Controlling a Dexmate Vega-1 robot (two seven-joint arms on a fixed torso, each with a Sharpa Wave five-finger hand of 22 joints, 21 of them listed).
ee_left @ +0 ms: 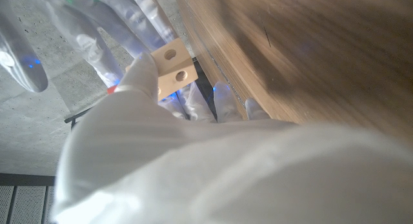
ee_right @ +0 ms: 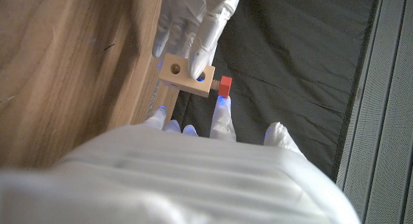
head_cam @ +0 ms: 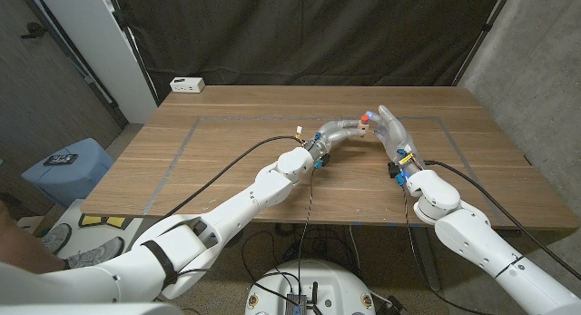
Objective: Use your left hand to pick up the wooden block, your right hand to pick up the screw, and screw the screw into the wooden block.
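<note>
Bench (head_cam: 227, 142): brown wood grain. Block (ee_right: 187, 74): pale wood, round holes in its faces, held above the bench by left robot hand (head_cam: 338, 132). Screw (ee_right: 224, 86): red head, shank in block's side hole, near open right robot hand (head_cam: 392, 133). No legible writing.

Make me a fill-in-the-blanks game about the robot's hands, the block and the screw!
1. The wooden block is held by the robot's ____ hand.
2. The head of the screw is coloured ____.
3. The open right hand is near the head of the ____.
4. Both hands meet above a table made of ____.

Missing words: left; red; screw; wood
</note>
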